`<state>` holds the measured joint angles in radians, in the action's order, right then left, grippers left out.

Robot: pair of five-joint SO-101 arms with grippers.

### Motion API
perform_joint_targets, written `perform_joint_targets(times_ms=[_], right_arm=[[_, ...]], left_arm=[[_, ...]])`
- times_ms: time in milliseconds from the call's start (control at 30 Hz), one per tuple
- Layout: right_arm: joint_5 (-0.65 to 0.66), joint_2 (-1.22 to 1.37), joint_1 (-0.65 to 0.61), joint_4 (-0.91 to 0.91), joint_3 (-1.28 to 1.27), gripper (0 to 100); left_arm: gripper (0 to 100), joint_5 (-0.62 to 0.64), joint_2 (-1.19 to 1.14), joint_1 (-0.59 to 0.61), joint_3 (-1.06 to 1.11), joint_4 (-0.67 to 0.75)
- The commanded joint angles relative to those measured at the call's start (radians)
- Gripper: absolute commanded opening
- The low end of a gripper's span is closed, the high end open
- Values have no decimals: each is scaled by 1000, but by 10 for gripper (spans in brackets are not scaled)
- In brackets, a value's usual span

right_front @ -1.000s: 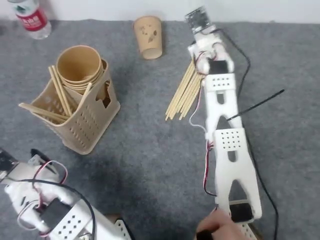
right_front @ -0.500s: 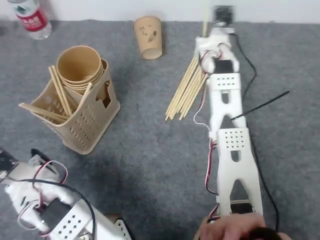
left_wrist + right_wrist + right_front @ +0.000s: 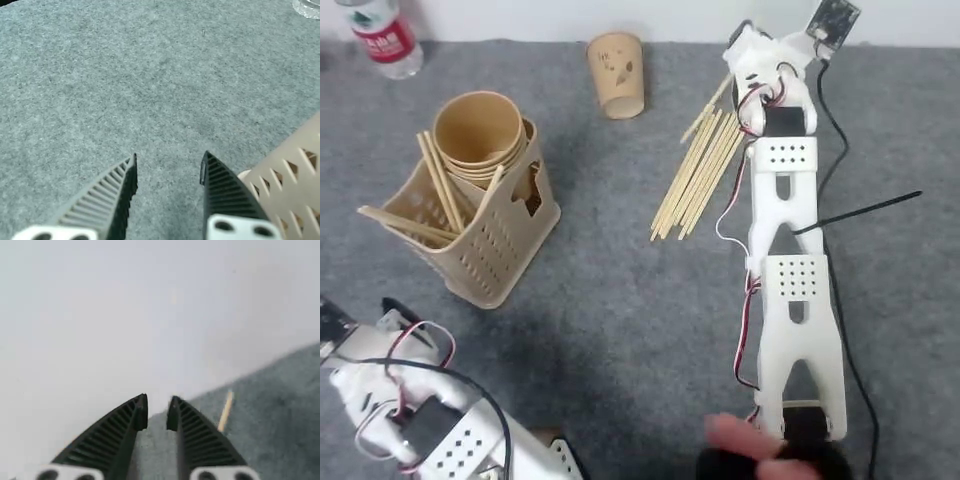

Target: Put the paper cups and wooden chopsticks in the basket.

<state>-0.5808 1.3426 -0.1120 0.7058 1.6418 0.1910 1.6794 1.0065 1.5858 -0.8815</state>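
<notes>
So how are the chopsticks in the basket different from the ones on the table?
The basket chopsticks stand leaning on end in the basket; the table chopsticks lie flat on the grey mat. The basket chopsticks are spread apart; the table chopsticks lie bunched side by side. Both are thin, pale wooden sticks.

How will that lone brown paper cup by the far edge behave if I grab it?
The brown paper cup looks thin-walled, so it is probably light and easily crushed by a hard squeeze. It lies alone on its side, narrower at its base, so a sideways nudge would likely roll it. Its taper should make it roll in a curve.
</notes>
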Motion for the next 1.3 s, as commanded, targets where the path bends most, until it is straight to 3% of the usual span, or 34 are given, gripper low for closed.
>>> perform_joint_targets(times_ms=[0, 200, 533, 600, 800, 867, 1033, 1267], right_arm=[[23, 28, -18, -53, 38, 9], [28, 101, -25, -145, 38, 6], [57, 4, 94, -4, 40, 6], [218, -21, 96, 77, 40, 6], [997, -24, 19, 323, 29, 6], [1178, -24, 1, 334, 0, 6], [1300, -22, -21, 277, -77, 6], [1405, 119, -24, -193, -117, 6]], left_arm=[[191, -15, 8, -9, -4, 17], [191, -15, 8, -9, -4, 17], [191, -15, 8, -9, -4, 18], [191, -15, 8, -18, -4, 17], [191, -17, 8, -35, -2, 15], [191, -17, 8, -37, -2, 15], [191, -17, 8, -38, 4, 15], [191, -17, 8, -40, 5, 17]])
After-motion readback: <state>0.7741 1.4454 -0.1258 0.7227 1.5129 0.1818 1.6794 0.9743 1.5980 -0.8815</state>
